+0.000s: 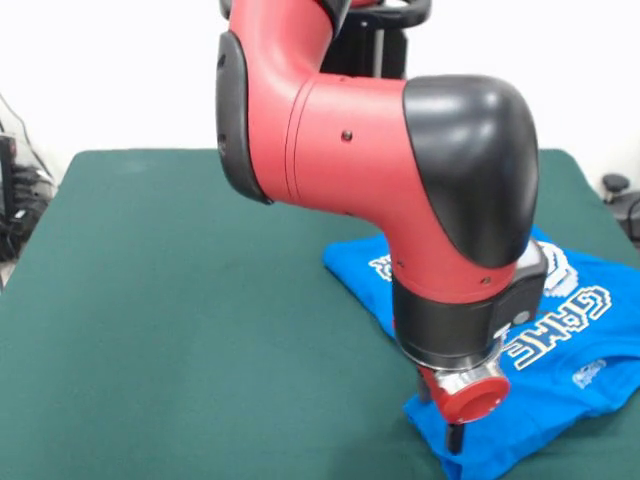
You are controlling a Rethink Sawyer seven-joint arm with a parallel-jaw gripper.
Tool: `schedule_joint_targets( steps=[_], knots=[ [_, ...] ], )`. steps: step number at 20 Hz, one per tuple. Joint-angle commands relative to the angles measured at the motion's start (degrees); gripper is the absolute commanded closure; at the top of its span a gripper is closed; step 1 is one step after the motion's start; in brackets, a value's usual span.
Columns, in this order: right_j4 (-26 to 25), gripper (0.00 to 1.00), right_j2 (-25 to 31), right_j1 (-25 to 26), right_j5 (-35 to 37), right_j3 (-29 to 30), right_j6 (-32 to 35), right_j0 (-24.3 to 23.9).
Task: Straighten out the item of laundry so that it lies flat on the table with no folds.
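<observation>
Our tool (455,437) hangs low over the T-shirt (560,385), at the shirt's near left corner, where a dark fingertip pokes down below the red wrist cap. The tool is spread open, though the wrist and the bulky red and black arm (400,170) hide most of it, and only that one dark tip shows.

The bright blue shirt lies on the counter (180,330), toward its near right side, and runs off past the right edge of the view. From the tool, nearly all of the shirt stretches away to the right and up toward the far side, so we judge its long axis runs on that diagonal. The white blocky lettering (560,325) sits to the right of the tool, tilted along the same slant, with a part of the white print above it beside the arm's black elbow.

The shirt looks like thin, soft knit. Its left edge seems doubled over, and the corner under the tool appears bunched into a point, so it is not flat yet. The counter is covered in dark green felt-like cloth, matte and slightly fuzzy, which we expect to grip the fabric and resist sliding.

We judge that the coming move should draw that corner away from the rest of the shirt, left and nearer.
</observation>
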Motion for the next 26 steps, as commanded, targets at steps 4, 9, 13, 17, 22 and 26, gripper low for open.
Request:
schedule_joint_targets(
  steps=[4, 9, 13, 17, 22, 26],
  knots=[
    [0.5, 0.00, -0.6, 6.9, -3.8, 0.1, 18.9, 3.1],
    [2.7, 0.00, 3.0, 3.5, -0.4, 3.2, 17.1, 2.6],
    [1.9, 1.00, 3.5, 2.8, -2.3, 4.1, 14.3, 2.3],
    [2.6, 1.00, 3.1, 2.4, -2.6, 5.1, 16.4, 2.3],
    [1.6, 1.00, 1.3, 3.1, -3.6, 4.7, 16.8, 2.3],
    [-0.5, 1.00, -0.9, 2.3, -3.0, 5.7, 15.4, 2.0]
  ],
)
